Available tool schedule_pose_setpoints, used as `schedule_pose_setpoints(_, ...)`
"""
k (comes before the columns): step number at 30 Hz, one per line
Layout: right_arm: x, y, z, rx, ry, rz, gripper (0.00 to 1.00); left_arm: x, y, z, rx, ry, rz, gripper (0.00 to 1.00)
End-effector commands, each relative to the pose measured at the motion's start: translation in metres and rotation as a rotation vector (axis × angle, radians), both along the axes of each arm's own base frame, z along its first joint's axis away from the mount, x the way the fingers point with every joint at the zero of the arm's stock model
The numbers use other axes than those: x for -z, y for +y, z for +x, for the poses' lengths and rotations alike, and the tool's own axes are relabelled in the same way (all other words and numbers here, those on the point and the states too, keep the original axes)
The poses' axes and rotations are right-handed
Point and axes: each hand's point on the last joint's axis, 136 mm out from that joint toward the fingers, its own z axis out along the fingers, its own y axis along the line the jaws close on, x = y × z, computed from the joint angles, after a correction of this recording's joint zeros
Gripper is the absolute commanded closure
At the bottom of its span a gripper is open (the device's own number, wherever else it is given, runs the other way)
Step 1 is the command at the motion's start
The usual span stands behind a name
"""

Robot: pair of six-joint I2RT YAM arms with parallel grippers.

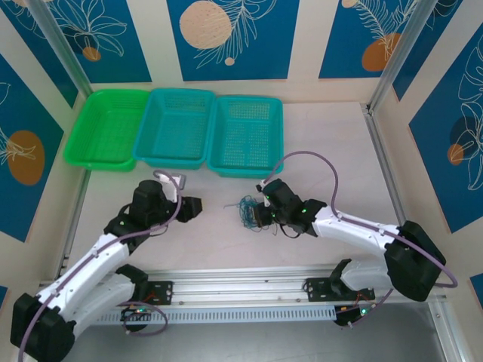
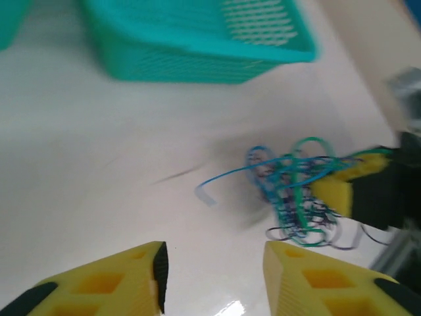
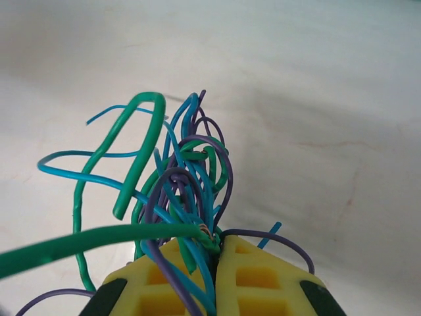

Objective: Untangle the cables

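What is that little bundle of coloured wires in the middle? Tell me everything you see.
The cables are thin wires that look plastic-coated, green, blue and purple, kinked and looped into one loose knot. The clump is held up over the pale table, with the right gripper shut on its edge; one blue end trails free.

A robotics lab cell: a white bench (image 1: 332, 151) walled by blue leaf-print panels (image 1: 264, 45), with two robot arms (image 1: 90, 264) bolted to an aluminium rail (image 1: 241, 279) and plastic sorting baskets (image 1: 172, 158).
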Motion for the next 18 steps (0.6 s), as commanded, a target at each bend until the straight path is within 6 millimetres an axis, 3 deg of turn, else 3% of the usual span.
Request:
schedule_pose_setpoints(1, -0.039, 0.023, -0.013, -0.23, -0.104, 0.083, 1.0, -0.032, -0.027, -0.019, 0.234, -0.298, 0.022, 0.52)
schedule_pose_setpoints(9, -0.085, 0.04, -0.045, -0.435, -0.114, 0.256, 1.0, -0.019, -0.061, -0.05, 0.478, -0.455, 0.094, 0.41)
schedule_pose_setpoints(18, -0.108, 0.043, -0.062, -0.496, -0.112, 0.331, 1.0, 0.01, -0.067, -0.049, 0.523, -0.487, 0.191, 0.39)
